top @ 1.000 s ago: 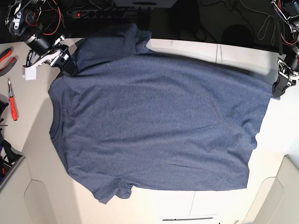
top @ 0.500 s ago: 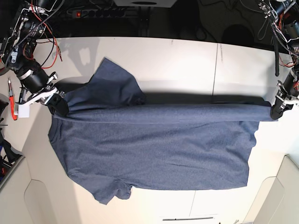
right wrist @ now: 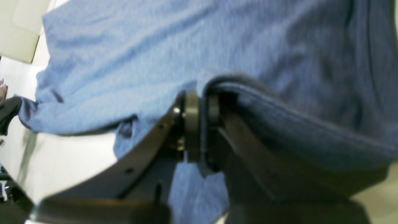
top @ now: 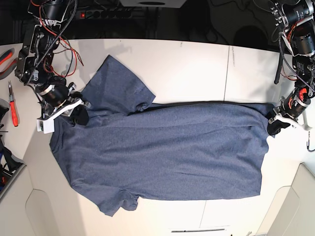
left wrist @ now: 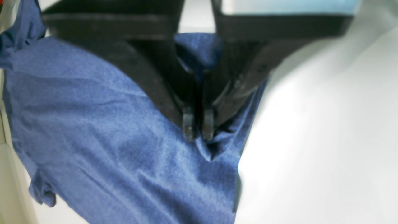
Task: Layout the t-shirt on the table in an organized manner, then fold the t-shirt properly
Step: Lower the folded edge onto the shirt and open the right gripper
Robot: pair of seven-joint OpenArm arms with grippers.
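The navy-blue t-shirt [top: 162, 152] lies spread across the table [top: 197, 64], collar toward the left, plain side up. One sleeve [top: 118, 88] fans out toward the back and another sits at the front left. My right gripper [top: 78, 117] is shut on the cloth by the shoulder; its wrist view shows fabric pinched between the fingers [right wrist: 200, 109]. My left gripper [top: 272, 126] is shut on the hem corner at the right, with cloth bunched at its tips [left wrist: 198, 129]. A strip of shirt runs straight between the two grippers, laid over the body.
Red-handled tools [top: 12, 105] lie at the table's left edge. A power strip [top: 113, 14] and cables sit behind the table. A thin dark seam [top: 227, 73] crosses the tabletop. Off-white panels [top: 19, 206] stand at the front corners.
Both grippers have come down and toward the front with the shirt's far edge. The shirt, held up a second ago, now rests on the table with the back sleeve laid out.
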